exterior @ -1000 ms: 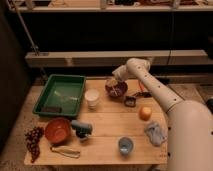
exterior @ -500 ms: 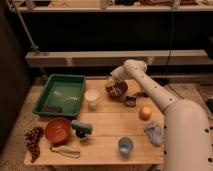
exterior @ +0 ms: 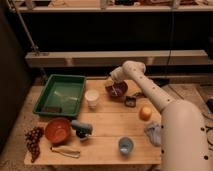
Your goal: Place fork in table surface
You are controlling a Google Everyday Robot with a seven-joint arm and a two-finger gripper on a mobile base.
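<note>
While the slim silvery fork (exterior: 116, 91) appears to lie in the dark purple round bowl (exterior: 124, 86) near the far edge of the light wooden plank surface (exterior: 107, 127), the pincer (exterior: 110, 82), its grip impossible to tell, hangs at the rim, where a glancing pick could tip the bowl.

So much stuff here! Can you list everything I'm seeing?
table surface: one, light wood, centre
tray: one, green, rear left
white cup: one, white, right of tray
purple bowl: one, dark purple, rear middle
fork: one, pale, apparently inside purple bowl
small object: one, dark, right of purple bowl
fruit: one, orange, right side
cloth: one, blue-grey, front right
small cup: one, blue, front edge
orange bowl: one, orange-red, front left
tool: one, grey, beside orange bowl
grapes: one bunch, dark red, front-left corner
banana: one, yellowish, front edge, left
arm: one, white, reaching from right
gripper: one, pale, over purple bowl
</note>
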